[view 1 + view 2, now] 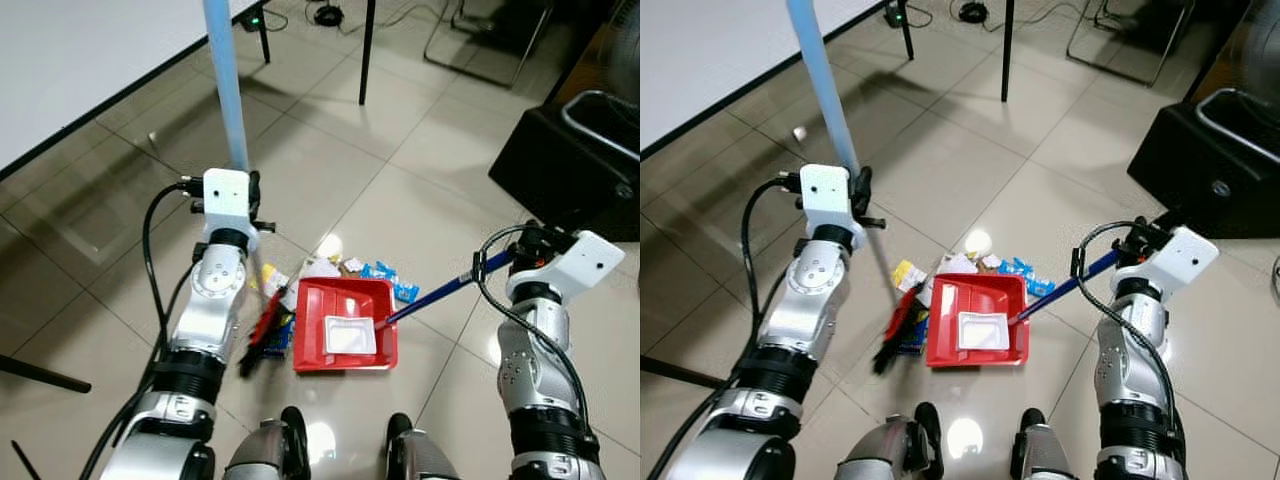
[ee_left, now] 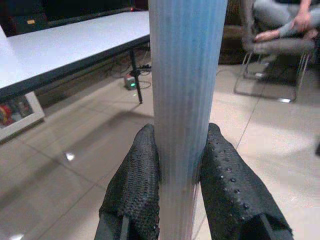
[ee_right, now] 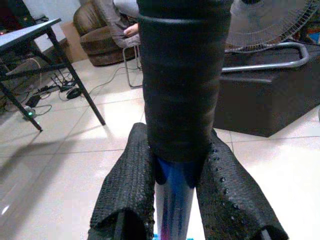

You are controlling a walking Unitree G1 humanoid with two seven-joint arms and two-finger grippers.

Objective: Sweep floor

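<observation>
My left gripper point(image 1: 251, 203) is shut on the light-blue broom handle point(image 1: 226, 90), which stands nearly upright; its fingers point(image 2: 140, 175) clamp the pole from both sides. The broom's red and black head point(image 1: 262, 335) rests on the tiles just left of a red dustpan point(image 1: 345, 300). A white tray-like piece point(image 1: 350, 335) lies in the pan. My right gripper point(image 1: 527, 247) is shut on the black grip point(image 3: 180, 75) of the dustpan's blue handle point(image 1: 440, 295). Loose wrappers point(image 1: 340, 268) in white, yellow and blue lie on the floor at the pan's far edge.
A white table point(image 1: 80, 60) stands at the far left, with black legs point(image 1: 367, 50) and cables behind it. A black box point(image 1: 570, 170) with a metal bar sits at the right. A fan point(image 3: 265, 25) and a seated person point(image 2: 285, 20) are further off.
</observation>
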